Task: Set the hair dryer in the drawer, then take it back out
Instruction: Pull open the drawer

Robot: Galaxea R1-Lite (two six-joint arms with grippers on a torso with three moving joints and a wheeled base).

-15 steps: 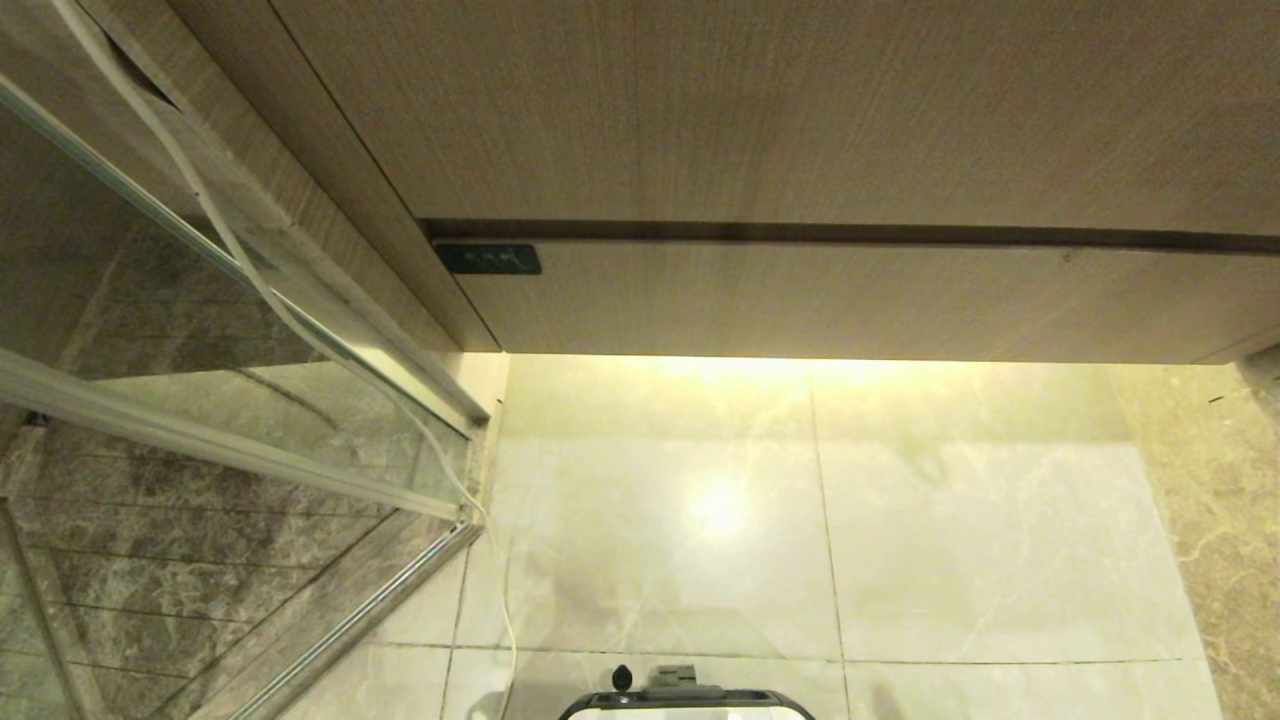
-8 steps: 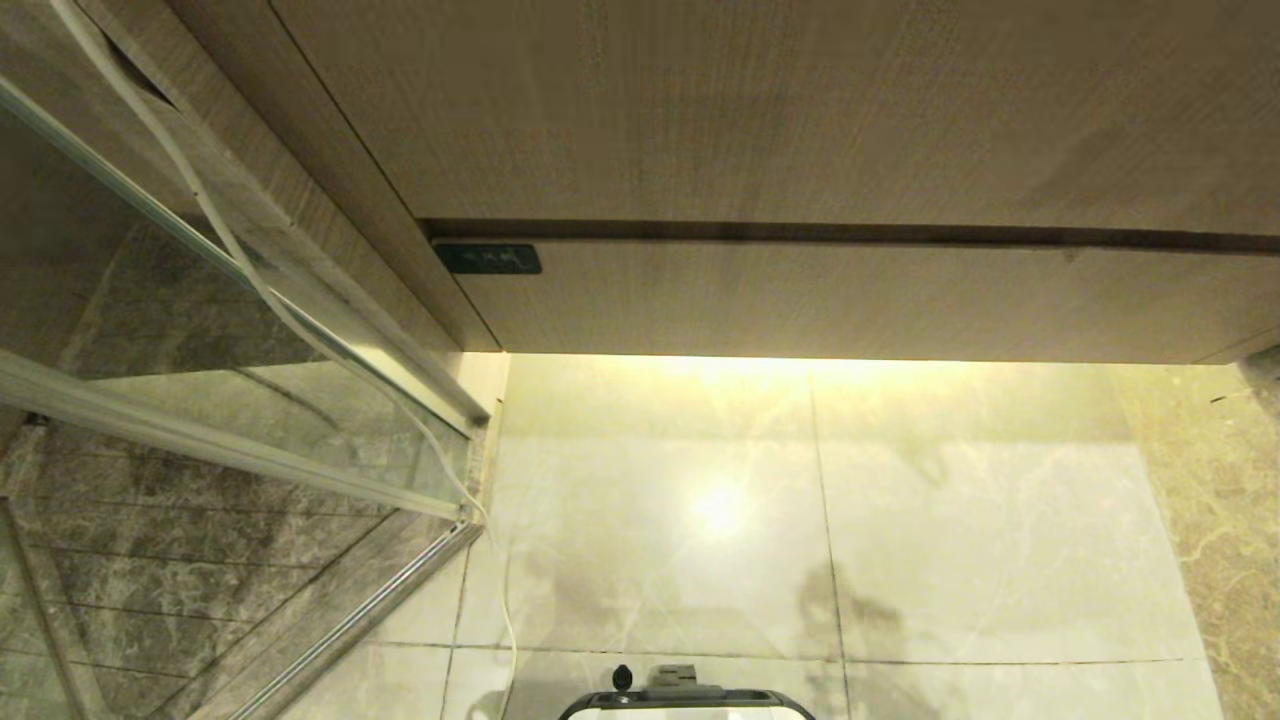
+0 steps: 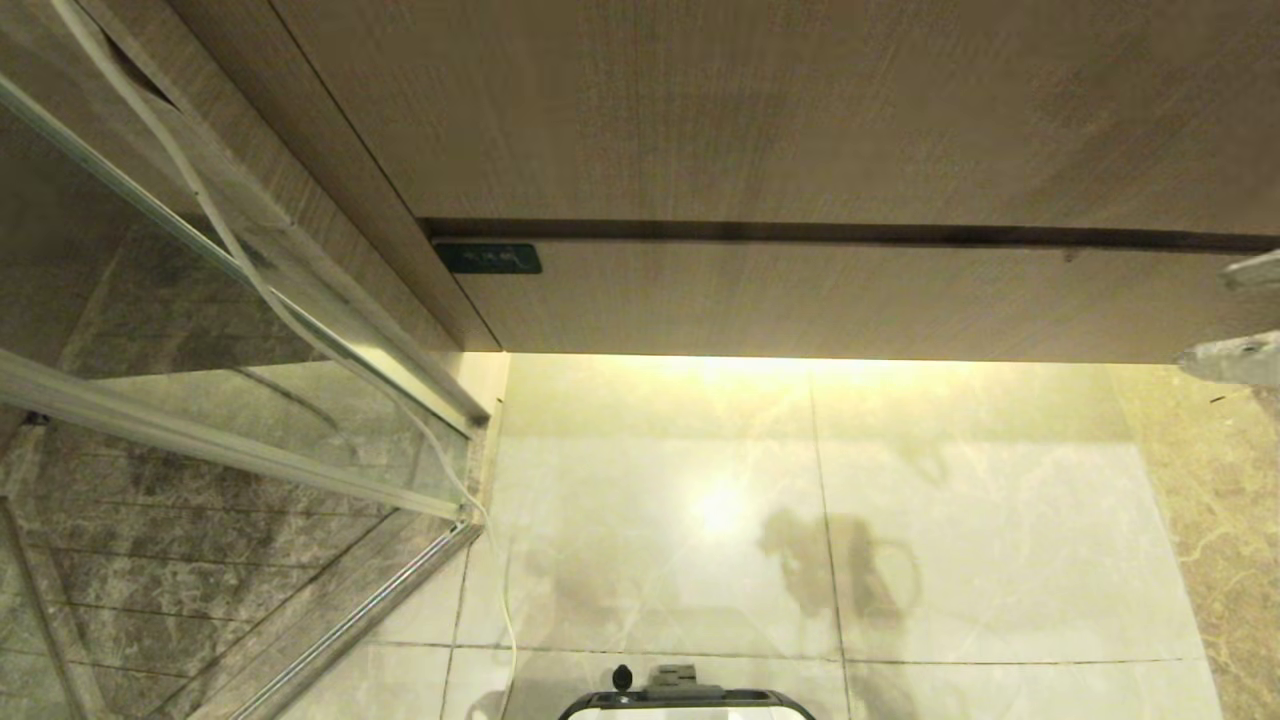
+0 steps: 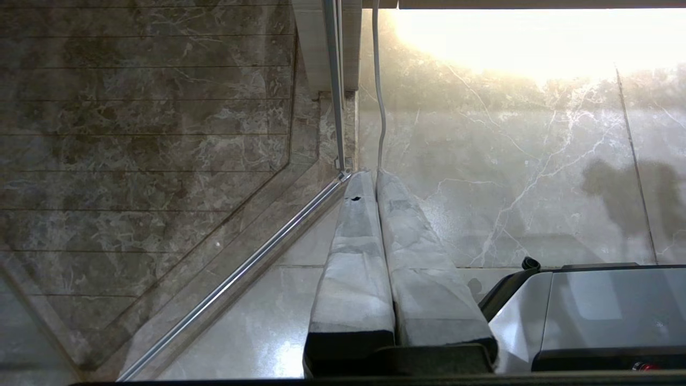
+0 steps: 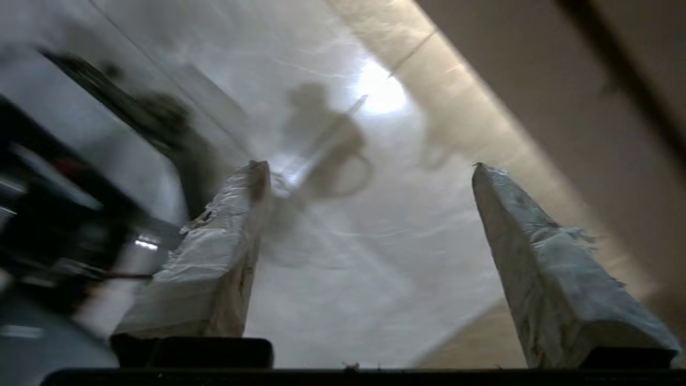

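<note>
Head view: you are looking down at the marble floor (image 3: 960, 520) and the vanity. Nearest you, the robot base (image 3: 686, 703) sits at the bottom edge of the floor. A white cable (image 3: 505, 610) runs from beside the base up along the shower's metal frame (image 3: 330, 630) on your left, with the glass panel (image 3: 200, 400) behind it. Farther off, the drawer (image 3: 830, 300) shows only its flat wood-grain front, pushed in flush under the larger panel (image 3: 760, 110) above it; a dark seam divides the two. Contents cannot be seen with the front closed. A small dark label (image 3: 488, 258) sits at the drawer front's left corner. The hair dryer appears in none of your views, so its place cannot be told.

Right gripper (image 3: 1240, 315): only the two wrapped fingertips enter at the right edge, level with the drawer front's right end. Right wrist view: right gripper (image 5: 370, 166) has its jaws spread well apart, nothing between them, touching nothing; floor and vanity edge lie beyond.

Left wrist view: left gripper (image 4: 370, 174) has its fingers pressed together, empty, pointing at the floor next to the shower frame, beside the base.
</note>
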